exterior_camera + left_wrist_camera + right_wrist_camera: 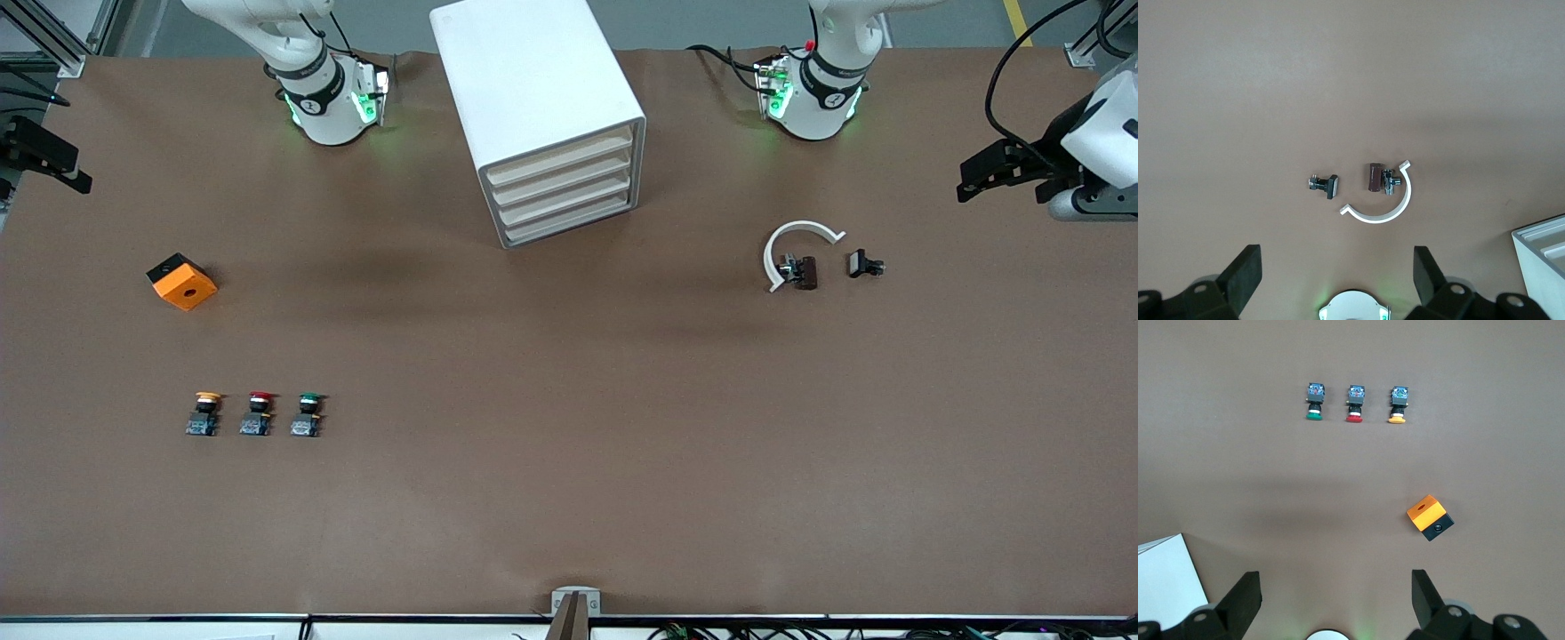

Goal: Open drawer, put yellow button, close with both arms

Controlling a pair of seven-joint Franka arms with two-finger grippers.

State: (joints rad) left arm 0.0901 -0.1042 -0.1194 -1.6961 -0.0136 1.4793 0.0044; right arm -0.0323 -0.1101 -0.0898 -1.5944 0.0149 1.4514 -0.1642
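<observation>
The yellow button stands on the brown table toward the right arm's end, at the end of a row with a red-capped one and a green-capped one. It also shows in the right wrist view. The white drawer cabinet stands between the arm bases, all its drawers shut. My right gripper is open and empty, high at its table end. My left gripper is open and empty, high at its end.
An orange and black box lies farther from the front camera than the buttons. A white curved clip with a small brown part and a small black part lie toward the left arm's end.
</observation>
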